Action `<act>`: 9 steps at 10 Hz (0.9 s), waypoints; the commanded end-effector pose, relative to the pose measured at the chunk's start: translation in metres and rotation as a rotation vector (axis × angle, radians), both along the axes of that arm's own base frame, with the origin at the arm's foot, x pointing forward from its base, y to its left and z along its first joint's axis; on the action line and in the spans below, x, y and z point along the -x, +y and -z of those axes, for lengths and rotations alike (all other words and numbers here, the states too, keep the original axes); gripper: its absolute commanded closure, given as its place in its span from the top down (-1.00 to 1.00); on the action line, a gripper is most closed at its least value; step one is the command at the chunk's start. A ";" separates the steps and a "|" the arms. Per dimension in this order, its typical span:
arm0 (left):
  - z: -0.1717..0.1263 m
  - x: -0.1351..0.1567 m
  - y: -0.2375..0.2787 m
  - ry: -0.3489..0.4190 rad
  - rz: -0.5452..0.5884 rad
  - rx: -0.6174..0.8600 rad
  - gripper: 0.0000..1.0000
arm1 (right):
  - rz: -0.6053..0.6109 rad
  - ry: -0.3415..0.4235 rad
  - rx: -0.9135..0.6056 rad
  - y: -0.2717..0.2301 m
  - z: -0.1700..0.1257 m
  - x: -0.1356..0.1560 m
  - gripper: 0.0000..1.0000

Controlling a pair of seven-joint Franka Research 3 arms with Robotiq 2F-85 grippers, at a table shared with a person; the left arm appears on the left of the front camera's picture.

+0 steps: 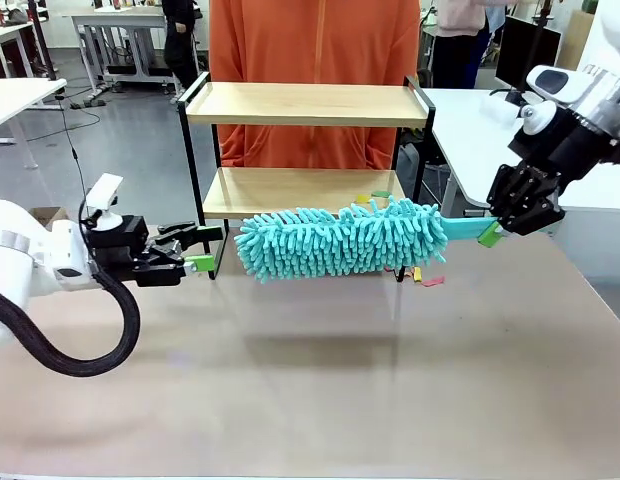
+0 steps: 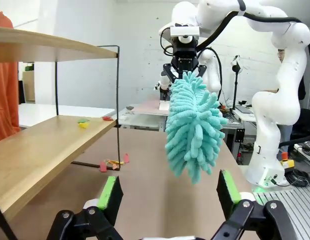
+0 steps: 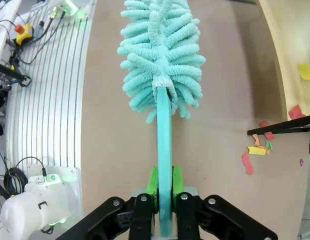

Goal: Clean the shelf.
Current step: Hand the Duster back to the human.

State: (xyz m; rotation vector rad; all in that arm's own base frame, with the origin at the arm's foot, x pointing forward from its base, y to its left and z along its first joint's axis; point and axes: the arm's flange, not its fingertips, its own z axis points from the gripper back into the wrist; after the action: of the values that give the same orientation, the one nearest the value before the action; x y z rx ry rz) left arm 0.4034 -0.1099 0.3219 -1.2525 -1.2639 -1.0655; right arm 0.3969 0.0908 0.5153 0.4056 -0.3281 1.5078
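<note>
The right gripper [image 1: 493, 233], clamped on a teal duster [image 1: 335, 240], holds it level above the table just before the shelf [image 1: 305, 105], whose near-left leg stands beside the empty, wide-open left gripper [image 1: 203, 248].

You've got bright, even overhead light; the duster [image 1: 340, 241] throws a soft shadow on the surface [image 1: 320, 400]. Front view's sharp, and both wrist views bend at the edges.
</note>
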 end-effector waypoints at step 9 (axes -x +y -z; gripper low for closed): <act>0.005 -0.015 -0.092 -0.030 0.130 0.025 1.00 | 0.021 -0.006 -0.010 0.001 -0.003 0.000 -0.74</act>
State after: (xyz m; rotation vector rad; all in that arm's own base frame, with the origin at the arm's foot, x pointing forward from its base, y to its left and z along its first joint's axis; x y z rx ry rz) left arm 0.4173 -0.1924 0.3177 -1.3685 -1.2087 -1.1551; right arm 0.3969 0.0910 0.5154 0.4051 -0.3283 1.5080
